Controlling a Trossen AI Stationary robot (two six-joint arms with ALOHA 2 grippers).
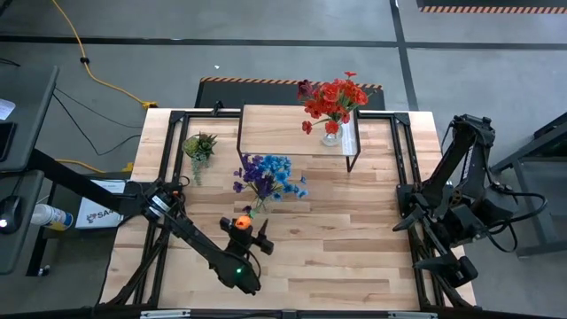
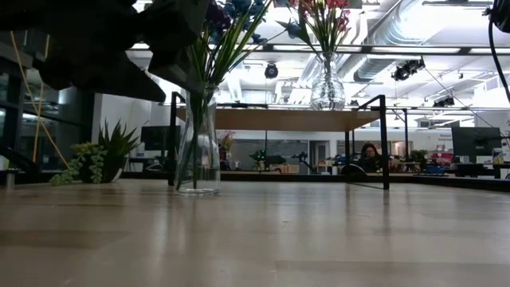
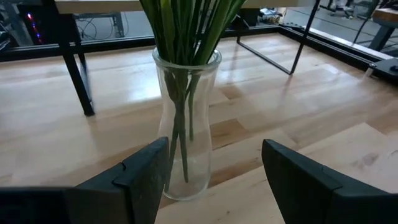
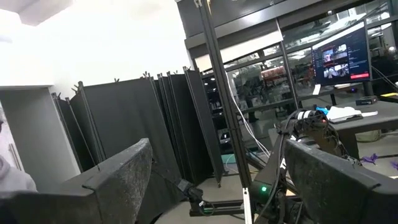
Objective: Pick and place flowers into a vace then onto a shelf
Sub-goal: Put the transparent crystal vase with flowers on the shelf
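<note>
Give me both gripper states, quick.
Left gripper: open, fingers short of the glass vase, not gripping.
Right gripper: open, empty.

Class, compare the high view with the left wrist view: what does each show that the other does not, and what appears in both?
Only the high view shows the blue and purple blooms, the vase of red flowers standing on the shelf, the small green plant and the right arm folded at the table's right edge. Only the left wrist view shows the left pincer open, its fingers short of the glass vase, apart from it. Both show that vase's flowers and the wooden table.
</note>
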